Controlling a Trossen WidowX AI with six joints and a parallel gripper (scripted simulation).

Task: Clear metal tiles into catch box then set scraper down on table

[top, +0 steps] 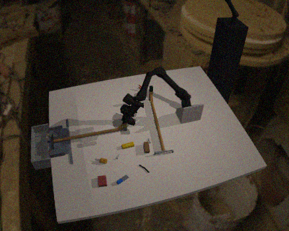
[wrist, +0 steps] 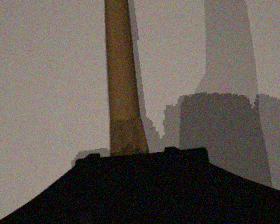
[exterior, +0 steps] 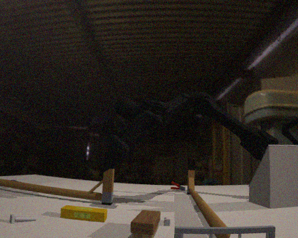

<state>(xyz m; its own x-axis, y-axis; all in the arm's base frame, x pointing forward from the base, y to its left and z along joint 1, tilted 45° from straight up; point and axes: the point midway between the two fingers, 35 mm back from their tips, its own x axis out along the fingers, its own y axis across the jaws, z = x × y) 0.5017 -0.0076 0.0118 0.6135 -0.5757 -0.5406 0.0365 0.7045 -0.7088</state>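
Note:
My gripper (top: 124, 125) is shut on the upright grip block of the long scraper (top: 93, 134) (exterior: 52, 191) (wrist: 123, 75), whose wooden handle runs left across the table. The scraper's dark head is at the left, over the far end of the blue-grey steel bench plate (top: 61, 149), beside the catch box. In the wrist view the handle leads straight away from the dark gripper. The pale see-through catch box (top: 40, 165) is at the table's left edge. No metal tile can be made out on the plate or in the box in this dim view.
A second, shorter wooden tool (top: 157, 127) (exterior: 208, 212) lies right of the gripper. In front lie a yellow block (top: 128, 145) (exterior: 84, 213), a brown block (top: 146, 147) (exterior: 145, 222), a red block (top: 102, 181), a blue-grey piece (top: 122, 179) and a black strip (top: 144, 168).

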